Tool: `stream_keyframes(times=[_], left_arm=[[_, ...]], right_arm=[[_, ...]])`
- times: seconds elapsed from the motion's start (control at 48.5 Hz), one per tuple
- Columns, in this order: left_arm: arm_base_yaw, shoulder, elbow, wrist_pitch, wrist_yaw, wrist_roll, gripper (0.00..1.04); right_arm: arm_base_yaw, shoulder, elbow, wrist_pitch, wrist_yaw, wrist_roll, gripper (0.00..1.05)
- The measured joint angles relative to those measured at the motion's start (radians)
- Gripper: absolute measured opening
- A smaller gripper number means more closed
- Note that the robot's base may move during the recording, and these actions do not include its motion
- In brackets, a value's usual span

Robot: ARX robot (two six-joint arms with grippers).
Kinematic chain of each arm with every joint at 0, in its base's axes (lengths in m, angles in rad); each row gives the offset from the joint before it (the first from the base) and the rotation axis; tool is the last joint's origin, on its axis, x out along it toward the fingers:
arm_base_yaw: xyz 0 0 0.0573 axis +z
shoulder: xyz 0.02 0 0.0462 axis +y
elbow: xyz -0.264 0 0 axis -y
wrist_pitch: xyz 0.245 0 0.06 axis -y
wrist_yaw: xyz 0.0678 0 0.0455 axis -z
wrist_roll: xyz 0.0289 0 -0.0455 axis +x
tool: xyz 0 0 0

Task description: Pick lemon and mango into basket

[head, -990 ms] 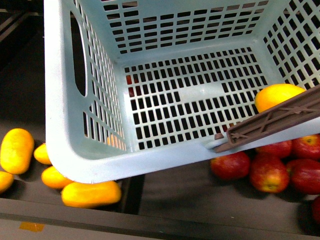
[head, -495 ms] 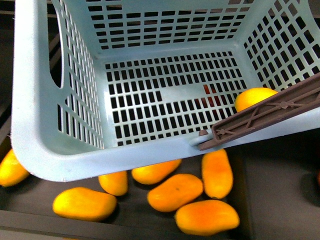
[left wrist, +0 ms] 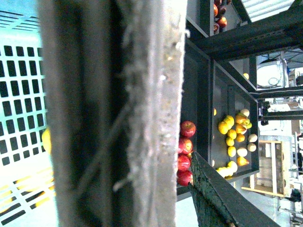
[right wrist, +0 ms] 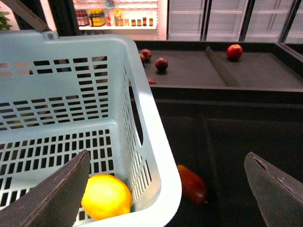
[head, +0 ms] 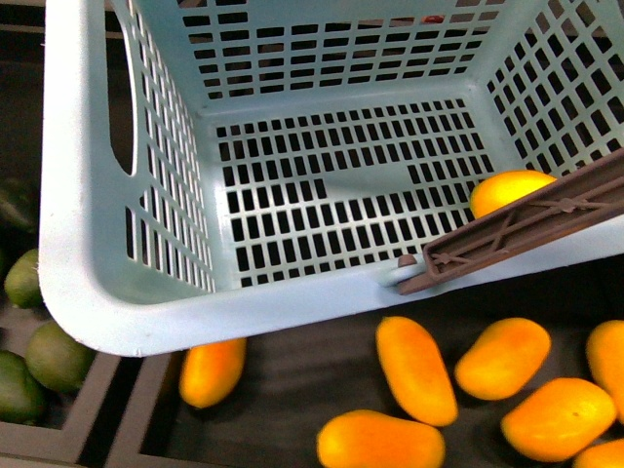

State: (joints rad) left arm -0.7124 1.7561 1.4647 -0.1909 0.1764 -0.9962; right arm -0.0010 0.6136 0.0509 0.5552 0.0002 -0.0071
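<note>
The front view looks down into the pale blue basket (head: 292,304), which fills the upper two thirds of the frame. Its brown handle (head: 526,229) slants across the right side. The lemon (head: 509,188) lies on the basket floor at centre right, partly hidden behind that handle.

The mango (head: 416,369) I mean to take lies outside, on the dark shelf (head: 302,390) at lower centre, just below the basket's near rim. It is close to the other mangoes (head: 502,358) at lower right. Green fruits (head: 58,356) sit at lower left.

In the right wrist view the right claw (right wrist: 166,158) is spread wide and has hold of nothing. It hangs over the basket's corner, with the lemon (right wrist: 106,196) below it.

The left wrist view is filled by a blurred grey bar (left wrist: 142,113) close to the lens. I cannot tell whether the left claw is open or closed.

I judge the mango to be smooth and somewhat slippery. It looks fairly heavy for its size and firm, but easy to bruise. I would take hold across its narrow middle, jaws on the long flanks, with gentle pressure. The tapered ends would likely let it slip out.
</note>
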Motion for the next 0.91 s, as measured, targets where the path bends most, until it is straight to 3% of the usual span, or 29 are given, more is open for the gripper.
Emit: stream_keyframes(times=[0.454, 0.495, 0.557, 0.639, 0.722, 0.846, 0.907], left_arm=[[0.016, 0.000, 0.000, 0.000, -0.023, 0.020, 0.29], [0.016, 0.000, 0.000, 0.000, -0.017, 0.014, 0.29], [0.014, 0.000, 0.000, -0.001, -0.012, 0.005, 0.29], [0.005, 0.000, 0.001, -0.001, -0.011, 0.005, 0.29], [0.003, 0.000, 0.001, -0.001, -0.007, 0.003, 0.29], [-0.004, 0.000, 0.001, 0.000, 0.005, 0.001, 0.29], [-0.004, 0.000, 0.001, 0.000, 0.009, -0.001, 0.29]], right_arm=[[0.001, 0.001, 0.000, 0.000, -0.004, 0.000, 0.96], [0.026, 0.016, 0.028, -0.090, 0.092, 0.047, 0.96], [0.061, 0.063, 0.138, -0.361, 0.389, 0.198, 0.96], [0.003, 0.112, 0.224, -0.552, 0.631, 0.338, 0.96], [-0.076, 0.135, 0.243, -0.516, 0.628, 0.363, 0.96], [-0.237, 0.263, 0.278, -0.406, 0.496, 0.358, 0.96], [-0.278, 0.339, 0.276, -0.338, 0.477, 0.333, 0.96]])
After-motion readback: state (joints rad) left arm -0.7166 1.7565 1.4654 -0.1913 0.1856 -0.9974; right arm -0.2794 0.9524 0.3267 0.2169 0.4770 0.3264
